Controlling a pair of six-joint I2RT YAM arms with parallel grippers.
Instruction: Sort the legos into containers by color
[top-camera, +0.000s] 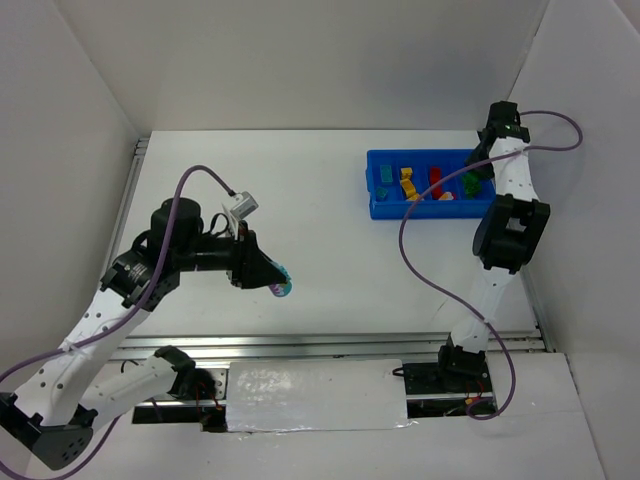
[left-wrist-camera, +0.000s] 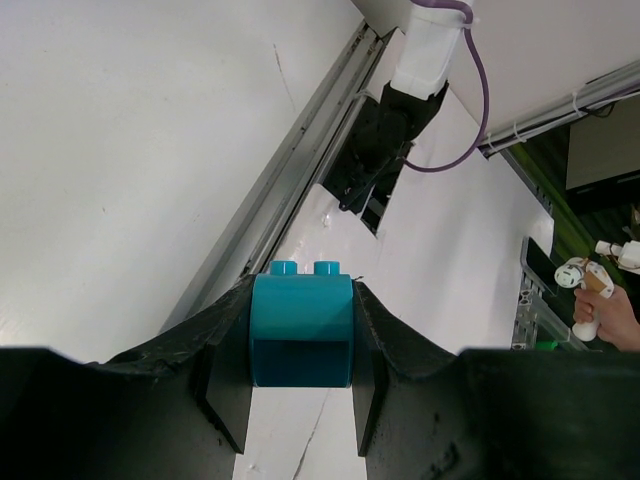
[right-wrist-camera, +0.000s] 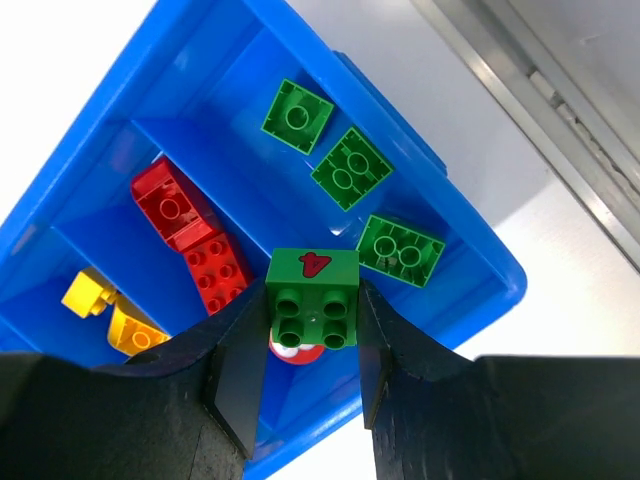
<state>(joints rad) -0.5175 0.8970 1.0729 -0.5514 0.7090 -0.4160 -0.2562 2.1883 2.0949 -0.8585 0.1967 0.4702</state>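
Hovering right gripper, clamping green brick, over 2 o'clock tray, release due; left gripper clamps cyan brick.

Your left arm rises from its base at the near left corner, bends at the elbow and stretches its forearm out to the right, high above the middle of the table. Your left gripper points right and slightly down, its two fingers clamped on the sides of a cyan brick. Your right arm reaches from its base straight toward the far right, the wrist folded back to the left. Your right gripper points down, pinching a green brick between both fingers.
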